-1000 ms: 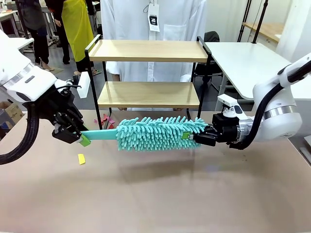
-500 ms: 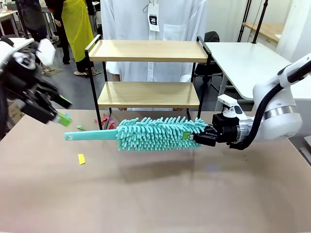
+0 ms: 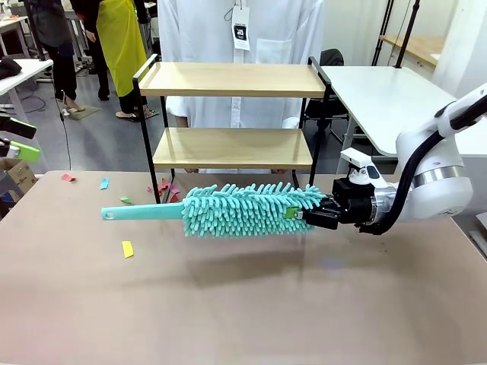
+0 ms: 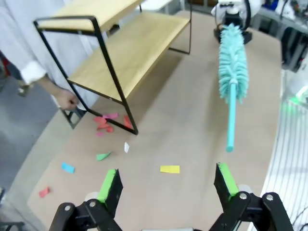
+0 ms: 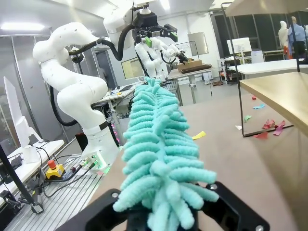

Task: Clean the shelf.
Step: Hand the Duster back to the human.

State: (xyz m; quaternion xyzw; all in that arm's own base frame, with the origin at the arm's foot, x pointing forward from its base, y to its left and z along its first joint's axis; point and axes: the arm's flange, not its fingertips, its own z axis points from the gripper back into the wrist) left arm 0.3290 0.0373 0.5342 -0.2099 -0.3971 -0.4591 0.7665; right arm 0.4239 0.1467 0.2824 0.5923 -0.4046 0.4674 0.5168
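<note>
The shelf (image 3: pixel 228 80), two light wooden boards in a black frame, stands at the table's far edge; the left wrist view shows the shelf (image 4: pixel 130 45) at upper left. My right gripper (image 3: pixel 298 215) is shut on the fluffy end of a teal duster (image 3: pixel 243 209), held level above the table in front of the shelf. The duster's handle (image 3: pixel 141 213) points left and hangs free. My left gripper (image 3: pixel 17 139) is open at the far left edge, well away from the handle. In its own view the left gripper (image 4: pixel 168 183) holds nothing between its green pads (image 4: pixel 109 185).
Paper scraps lie on the brown table: a yellow one (image 3: pixel 127 249), red ones by the shelf's left foot (image 3: pixel 163 188), blue (image 3: pixel 104 183) and green (image 3: pixel 125 201). A person in a white coat (image 3: pixel 236 30) stands behind the shelf, one hand (image 4: pixel 65 99) low.
My left gripper let go of the duster's handle, opened, and drew back up and to the left. The right gripper and duster stayed still.
</note>
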